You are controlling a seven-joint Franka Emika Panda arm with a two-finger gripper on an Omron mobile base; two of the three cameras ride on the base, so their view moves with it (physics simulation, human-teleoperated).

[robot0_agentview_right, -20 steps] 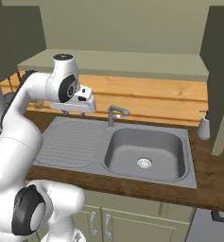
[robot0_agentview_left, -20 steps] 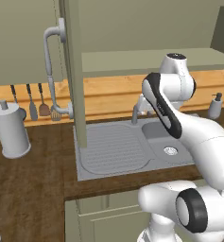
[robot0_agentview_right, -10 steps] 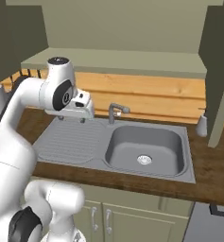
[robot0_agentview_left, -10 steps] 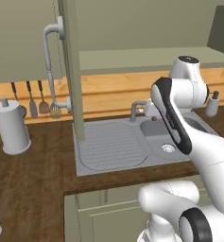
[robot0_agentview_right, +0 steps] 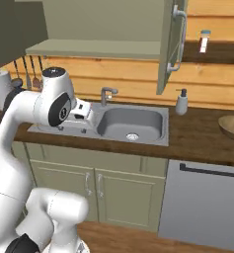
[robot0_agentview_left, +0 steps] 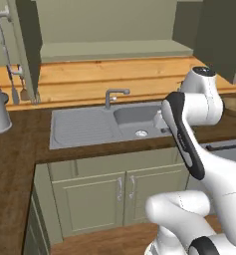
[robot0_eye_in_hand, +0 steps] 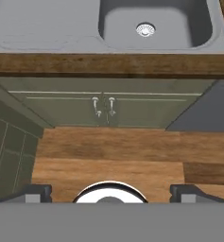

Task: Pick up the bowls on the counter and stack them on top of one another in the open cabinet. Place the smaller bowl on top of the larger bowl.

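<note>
nothing is stacked yet: the olive-grey open wall cabinet (robot0_agentview_right: pixel 96 48) has a bare shelf. one tan round wooden bowl (robot0_agentview_right: pixel 231 126) sits at the dark plank bench's (robot0_agentview_right: pixel 197 138) right end. the pincer (robot0_eye_in_hand: pixel 111 191) is spread, holding nothing, above the grey steel sink (robot0_eye_in_hand: pixel 151 26).
</note>
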